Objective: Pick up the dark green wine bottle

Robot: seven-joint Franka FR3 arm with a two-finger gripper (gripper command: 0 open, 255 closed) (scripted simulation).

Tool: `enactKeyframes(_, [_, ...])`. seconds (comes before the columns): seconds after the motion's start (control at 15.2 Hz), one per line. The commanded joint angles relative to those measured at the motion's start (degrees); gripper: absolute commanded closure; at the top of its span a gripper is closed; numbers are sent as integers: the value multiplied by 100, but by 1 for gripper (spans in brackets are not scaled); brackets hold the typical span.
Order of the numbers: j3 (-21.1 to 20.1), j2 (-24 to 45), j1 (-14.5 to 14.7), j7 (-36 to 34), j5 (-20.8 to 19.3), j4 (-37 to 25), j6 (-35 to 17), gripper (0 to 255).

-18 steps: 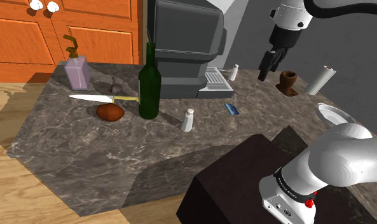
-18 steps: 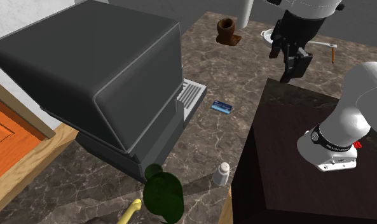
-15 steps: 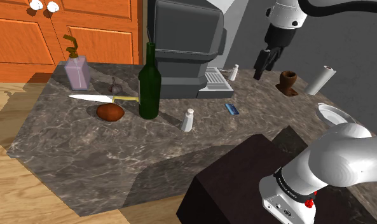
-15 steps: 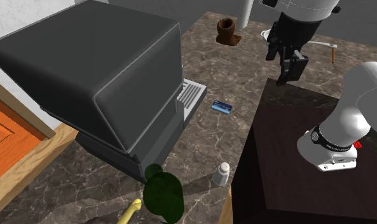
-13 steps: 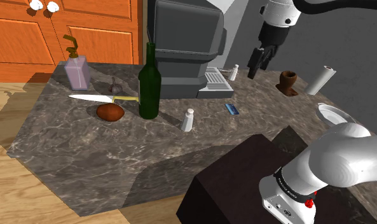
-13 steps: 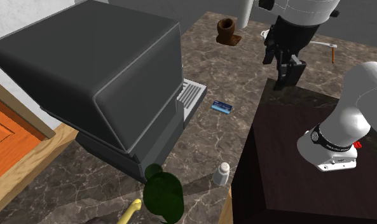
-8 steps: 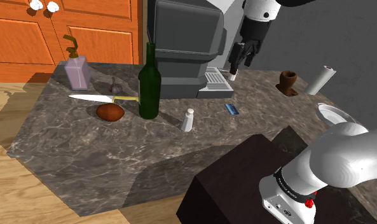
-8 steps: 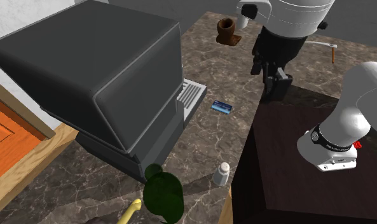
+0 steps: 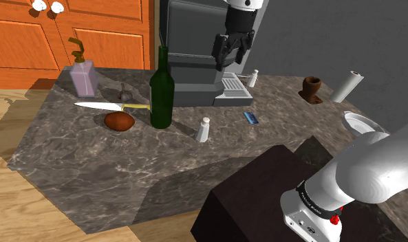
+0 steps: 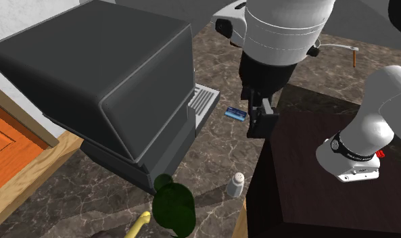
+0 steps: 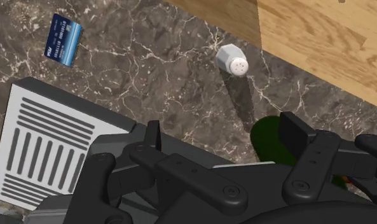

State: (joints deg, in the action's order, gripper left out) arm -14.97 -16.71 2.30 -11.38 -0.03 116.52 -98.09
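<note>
On the shoulder view's left half, you have the dark green wine bottle standing upright on the marbled surface. A white-bladed knife and a brown rounded object lie just beside it, and a white shaker stands to its right. Your pincer hangs in the air in front of the grey coffee machine, above its drip tray and apart from the bottle, with its fingers spread.

From the second exterior view you look down on the bottle near the lower edge, close to the machine's front corner. The pincer hovers just beside a blue card, with the shaker between it and the bottle.

Through the wrist view the pincer is spread and clasps nothing. The bottle's green shows next to one finger, partly hidden by the hand. The shaker, the card and the slotted drip tray lie below.
</note>
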Motion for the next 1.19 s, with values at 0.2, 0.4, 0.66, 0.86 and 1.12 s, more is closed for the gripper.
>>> enactKeyframes(0.2, [-348,936,101,-614,-131,-1015,12,0])
enactKeyframes(0.4, [-522,1560,202,-978,-302,-1745,96,0])
enactKeyframes(0.66, [-701,2470,426,-1445,-617,-2890,321,0])
enactKeyframes(0.86, [-777,3235,693,-1755,-907,-3938,604,0])
enactKeyframes(1.12, [-768,3364,743,-1825,-954,-3896,427,0])
